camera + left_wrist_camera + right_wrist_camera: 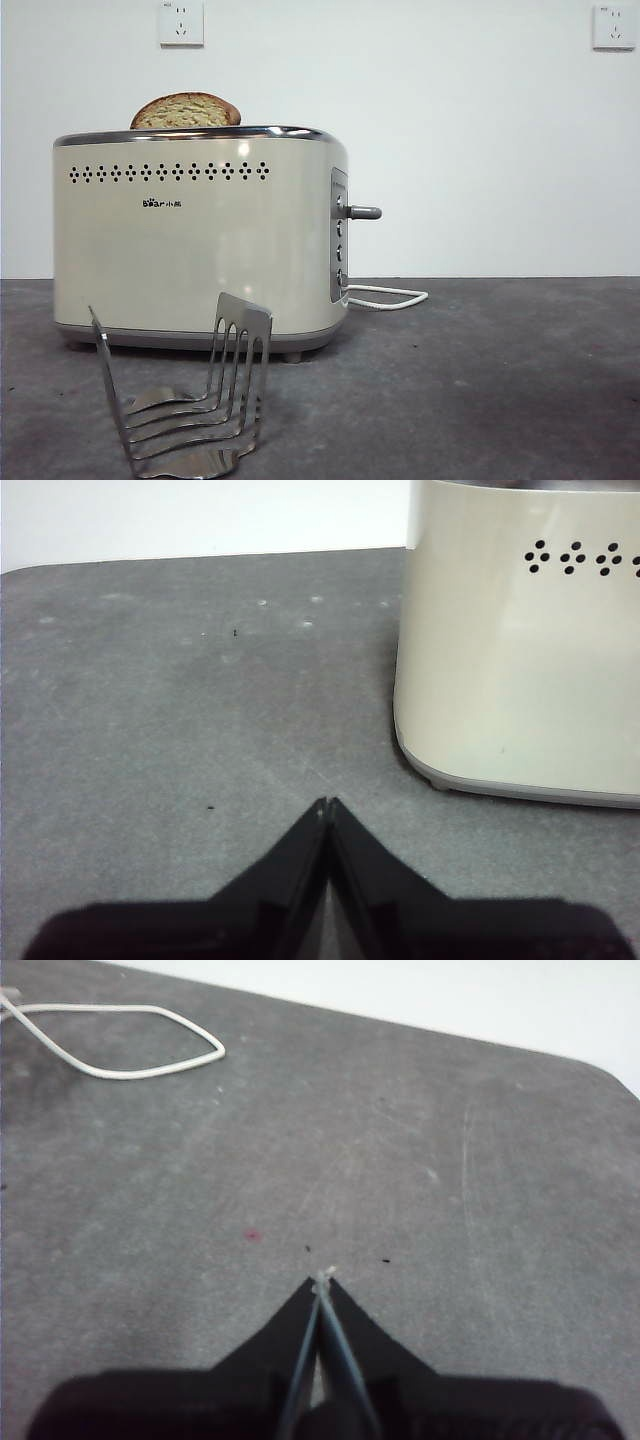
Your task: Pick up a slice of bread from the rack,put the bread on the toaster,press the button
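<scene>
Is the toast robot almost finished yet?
Nearly. The slice of bread already sits in the toaster, and the rack holds nothing. Nothing is in hand: the left gripper and right gripper are both shut. Left: pressing the button, apparently still up.

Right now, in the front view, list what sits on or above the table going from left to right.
rack → slice of bread standing in the toaster → button → white cord. The rack overlaps the toaster's lower front, so it is ordered by its left end. No gripper shows in this view.
</scene>
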Controlling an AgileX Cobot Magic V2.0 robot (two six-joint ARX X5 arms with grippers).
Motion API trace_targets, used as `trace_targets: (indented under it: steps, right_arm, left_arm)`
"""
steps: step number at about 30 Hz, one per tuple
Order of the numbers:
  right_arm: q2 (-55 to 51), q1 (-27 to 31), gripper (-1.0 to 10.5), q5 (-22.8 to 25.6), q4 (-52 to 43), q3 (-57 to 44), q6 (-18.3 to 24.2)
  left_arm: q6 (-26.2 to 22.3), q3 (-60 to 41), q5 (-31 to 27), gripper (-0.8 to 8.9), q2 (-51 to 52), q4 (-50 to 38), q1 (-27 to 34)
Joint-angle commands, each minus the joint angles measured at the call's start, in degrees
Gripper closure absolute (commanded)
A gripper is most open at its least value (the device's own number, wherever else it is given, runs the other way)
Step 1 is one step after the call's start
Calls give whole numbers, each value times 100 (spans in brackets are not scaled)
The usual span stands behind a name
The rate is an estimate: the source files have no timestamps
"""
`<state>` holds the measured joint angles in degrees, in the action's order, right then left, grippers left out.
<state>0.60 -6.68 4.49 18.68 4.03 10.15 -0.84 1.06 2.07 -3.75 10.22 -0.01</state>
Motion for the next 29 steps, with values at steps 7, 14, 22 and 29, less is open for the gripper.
trace_targets:
  steps: [7,14,22,29]
  right_arm:
    - [-15,7,946,0,-42,-59,48]
    - [-15,140,946,2,-39,-59,44]
    - [-15,507,946,2,-33,-59,-350]
    - [-15,638,946,-20,-31,-59,-669]
  left_arm:
    - [42,-57,-13,817,-4,-61,-4]
    - [42,-57,-13,817,-11,-61,-4]
    - [42,-57,-13,817,-13,-59,-4]
    - [42,-57,-13,817,-13,-61,-4]
